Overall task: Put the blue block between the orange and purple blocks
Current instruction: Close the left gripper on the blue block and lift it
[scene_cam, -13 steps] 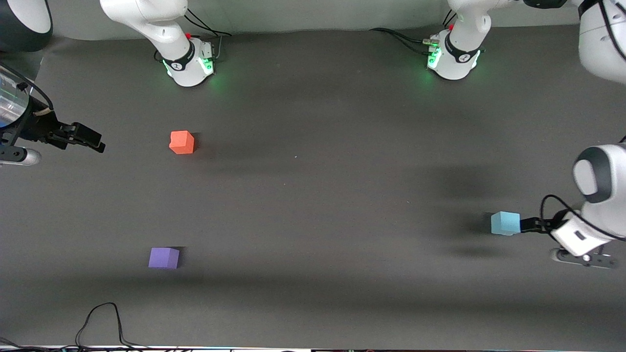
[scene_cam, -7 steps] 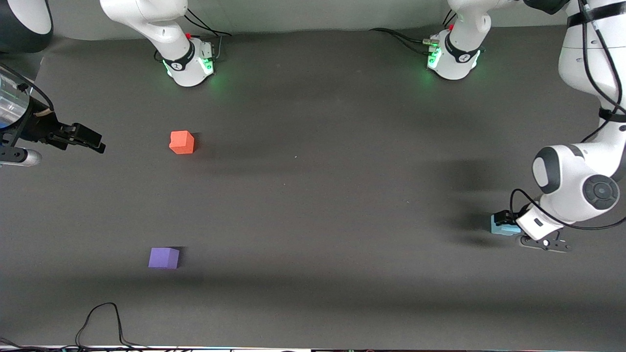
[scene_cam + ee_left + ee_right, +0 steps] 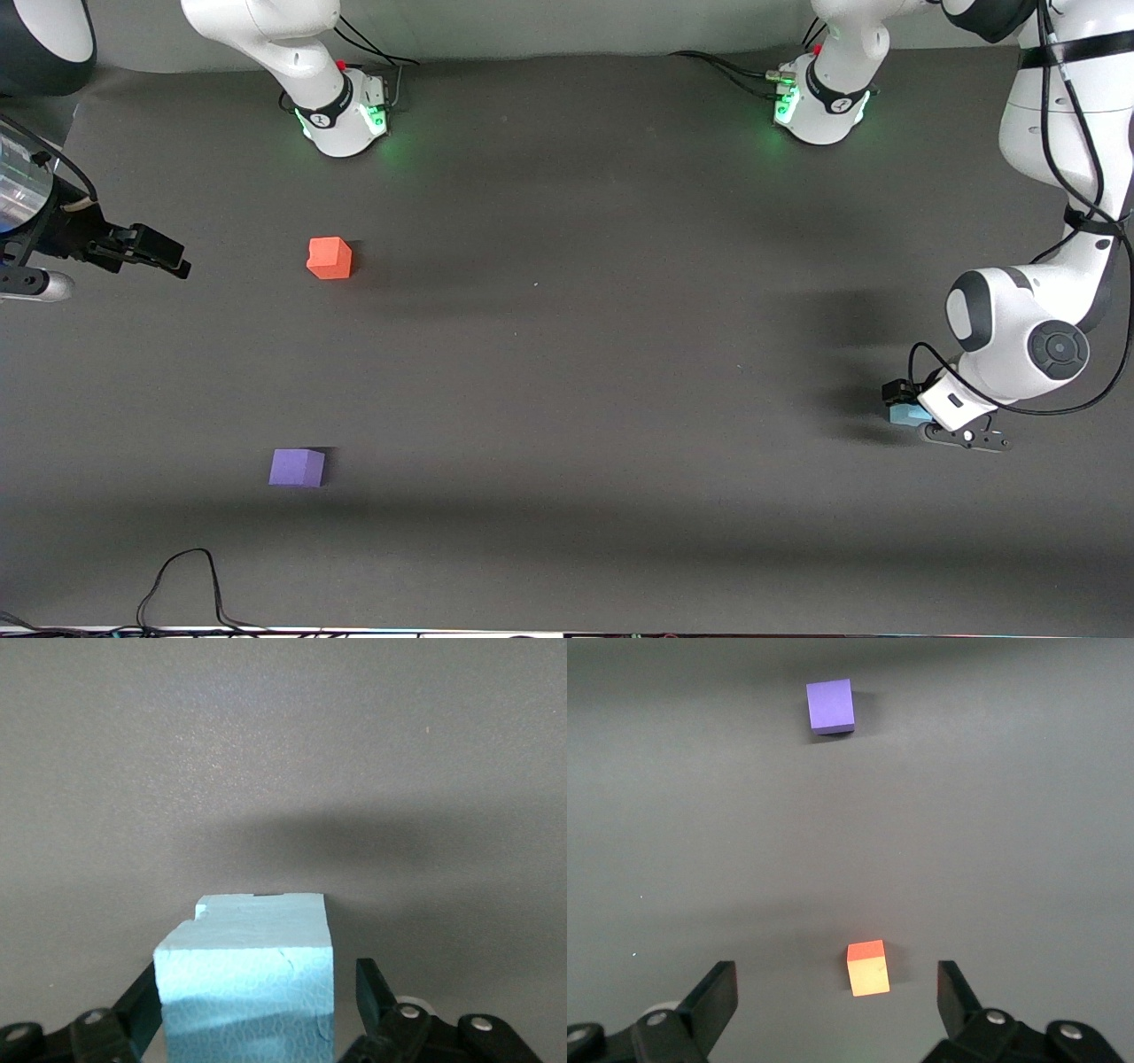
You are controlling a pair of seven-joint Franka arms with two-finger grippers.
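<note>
The blue block (image 3: 904,415) sits on the table at the left arm's end, mostly hidden under my left gripper (image 3: 904,403). In the left wrist view the block (image 3: 252,974) stands between the open jaws of my left gripper (image 3: 257,973), with a gap showing at one finger (image 3: 370,988). The orange block (image 3: 330,258) and the purple block (image 3: 297,467) lie toward the right arm's end, the purple one nearer the front camera. My right gripper (image 3: 173,257) waits open and empty high above the table; the purple block (image 3: 831,705) also shows in the right wrist view.
The table is a dark grey mat (image 3: 567,354). Both arm bases (image 3: 341,115) stand along its back edge. A black cable (image 3: 190,576) loops at the front edge.
My left arm has swung in and its gripper has moved over the blue block, so the jaws now straddle it. The blocks and the right arm have not moved.
</note>
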